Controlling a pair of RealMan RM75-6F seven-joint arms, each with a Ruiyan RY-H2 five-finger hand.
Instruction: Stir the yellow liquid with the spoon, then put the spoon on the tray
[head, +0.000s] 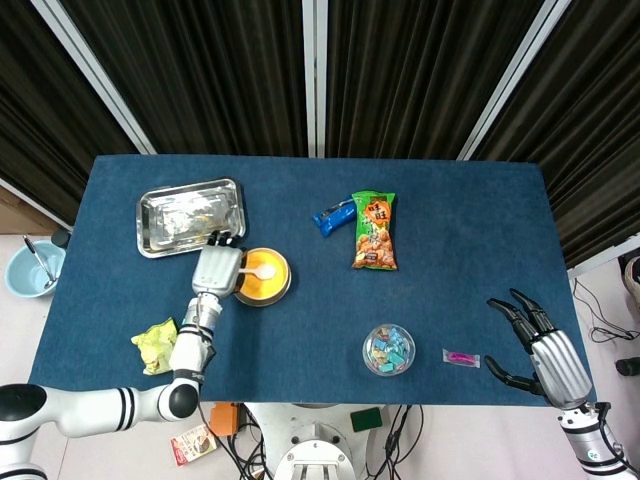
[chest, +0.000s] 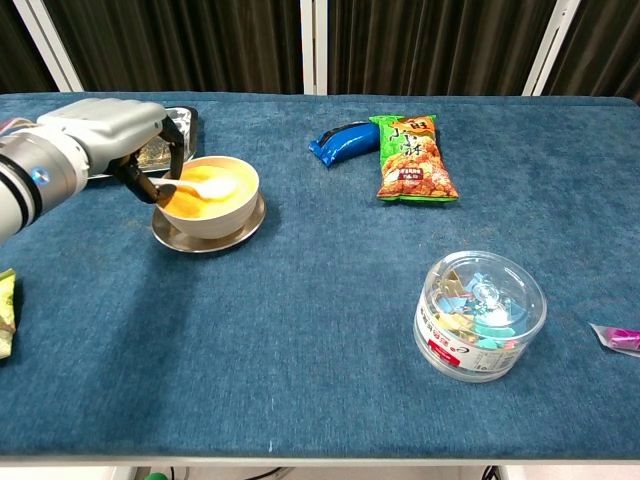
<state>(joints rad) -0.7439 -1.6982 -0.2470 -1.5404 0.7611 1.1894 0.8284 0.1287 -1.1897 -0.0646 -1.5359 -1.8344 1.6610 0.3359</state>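
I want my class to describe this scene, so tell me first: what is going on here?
The robot's left hand holds a white spoon by its handle, the spoon's head lying in the bowl of yellow liquid. The metal tray sits just behind the bowl and has no spoon on it yet. The right hand hangs open at the table's near right corner, holding nothing.
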